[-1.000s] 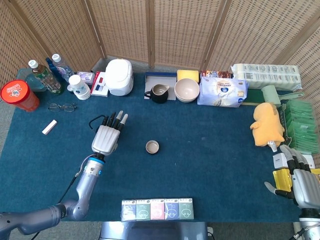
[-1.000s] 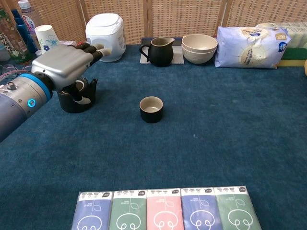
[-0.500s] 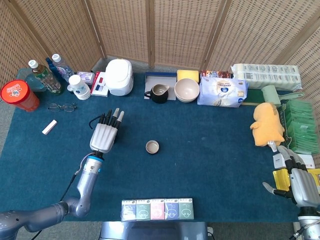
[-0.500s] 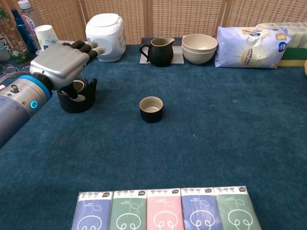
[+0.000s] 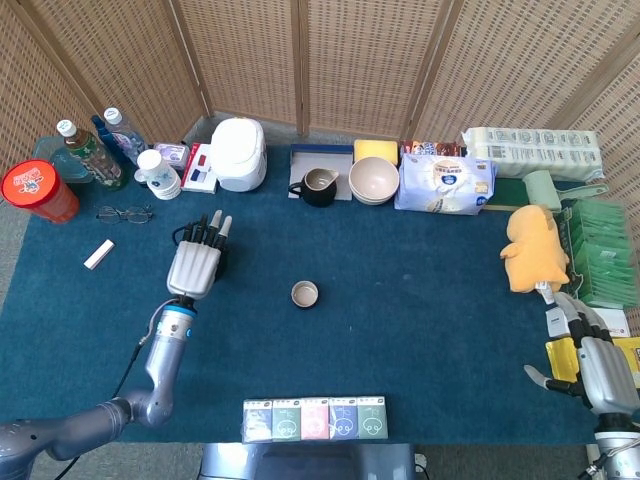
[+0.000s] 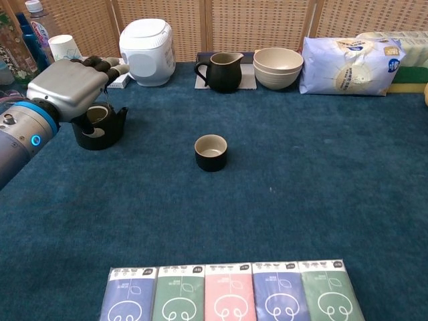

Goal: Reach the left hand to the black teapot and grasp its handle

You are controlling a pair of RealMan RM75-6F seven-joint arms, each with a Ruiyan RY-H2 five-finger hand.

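Observation:
The black teapot [image 6: 100,127] stands at the left of the blue table, directly under my left hand [image 6: 70,83]. A thin part of its handle rises into the hand, whose fingers curl over it, so the hand appears to hold the handle. From the head view the left hand [image 5: 195,262] covers the pot, and only a dark arc of the teapot [image 5: 181,234] shows beside the fingers. My right hand [image 5: 603,372] hovers at the table's near right corner, fingers apart and holding nothing.
A small dark cup [image 6: 210,152] sits mid-table. Along the back stand a white rice cooker [image 6: 147,41], a black pitcher [image 6: 223,71] and stacked bowls [image 6: 277,67]. Bottles [image 5: 95,150] and glasses [image 5: 125,213] lie far left. Several packets [image 6: 227,291] line the front edge.
My left hand moved left and away from me, and the teapot shifted with it. The fingers look no more curled than before. The right hand barely moved.

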